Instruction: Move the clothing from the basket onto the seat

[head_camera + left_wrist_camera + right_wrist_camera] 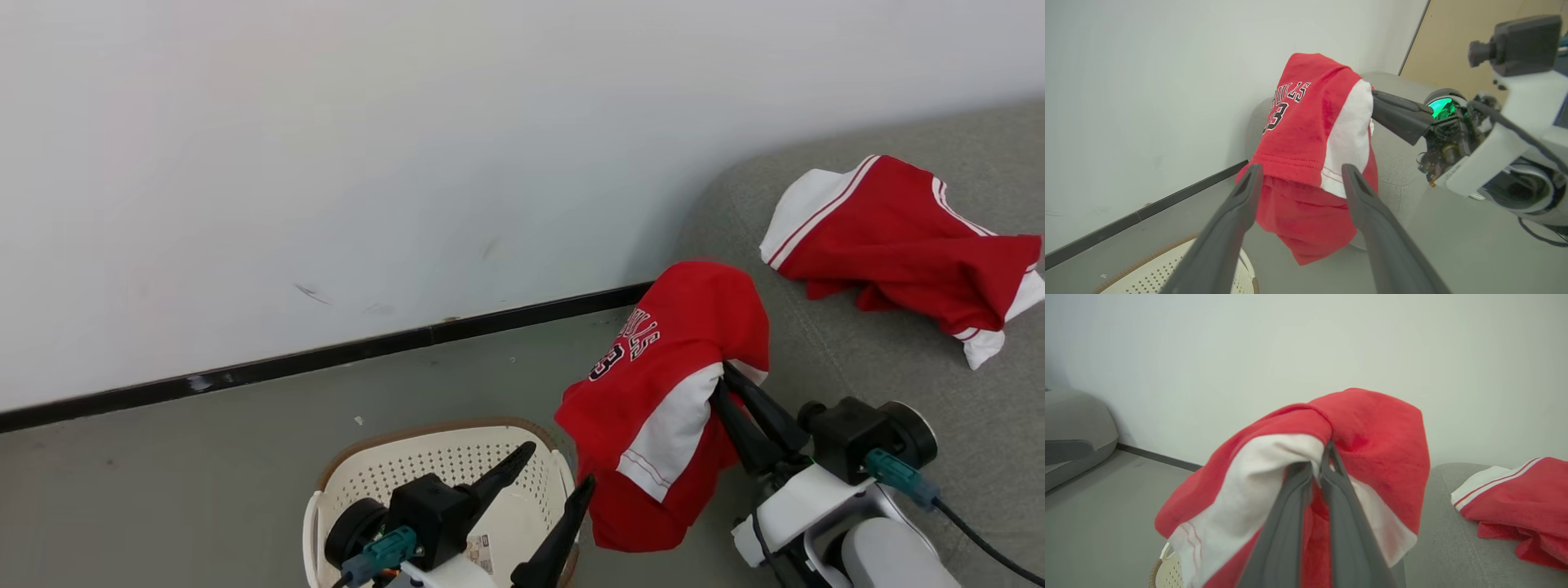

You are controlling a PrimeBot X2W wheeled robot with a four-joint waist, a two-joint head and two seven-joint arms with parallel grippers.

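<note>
Pinching the red jersey point(653, 367) by its white band, right gripper point(722, 382) fingers shut tight on it, up in the air just beside the end of the seat point(857, 359). Holding nothing, left gripper point(560, 465) fingers wide apart, further from the seat, same as the basket point(384, 469). Carry the jersey further over the seat, near the other red garment point(898, 237) lying there. Lift high to clear the seat's edge with the hanging end. Let go only above the seat.
</note>
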